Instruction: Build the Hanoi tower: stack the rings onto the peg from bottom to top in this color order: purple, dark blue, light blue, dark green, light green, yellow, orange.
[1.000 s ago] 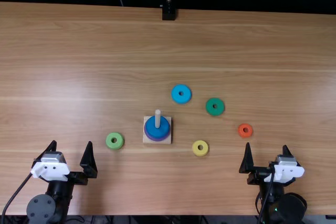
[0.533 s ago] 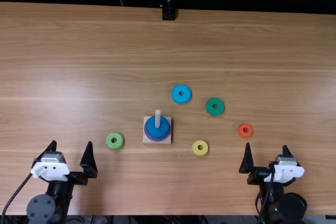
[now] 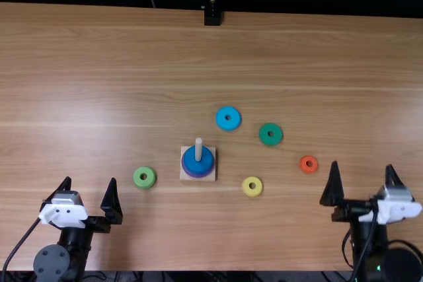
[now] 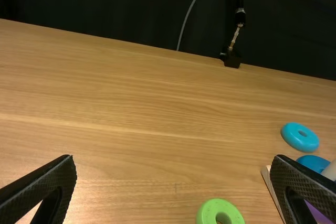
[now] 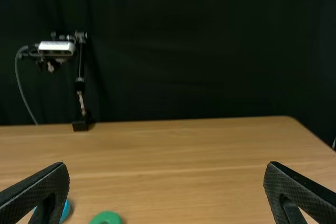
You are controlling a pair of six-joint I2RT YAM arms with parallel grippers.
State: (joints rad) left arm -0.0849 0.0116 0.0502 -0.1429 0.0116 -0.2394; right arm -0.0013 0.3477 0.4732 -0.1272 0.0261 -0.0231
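My left gripper [image 3: 92, 196] stands open at the near left, left of the light green ring [image 3: 145, 177]; in its wrist view, the left gripper [image 4: 173, 182] has nothing between its fingers. The right gripper [image 3: 362, 179] is open at the near right, right of the orange ring [image 3: 308, 164]; its wrist view shows the right gripper [image 5: 165, 190] holding nothing. On the square base, the dark blue ring [image 3: 198, 162] lies over the purple ring [image 3: 200, 176] around the upright peg [image 3: 198, 150]. The light blue ring [image 3: 228, 118], dark green ring [image 3: 270, 134] and yellow ring [image 3: 252, 186] lie flat.
At the far edge of the wooden table [image 3: 132, 64] stands a black mount [image 3: 212, 16] with a camera and cable. Dark cloth hangs behind it. The light green ring is left of the peg base; the other loose rings are right of it or farther back.
The right arm's gripper has risen straight up, still open. The left arm and all the rings have stayed where they were.
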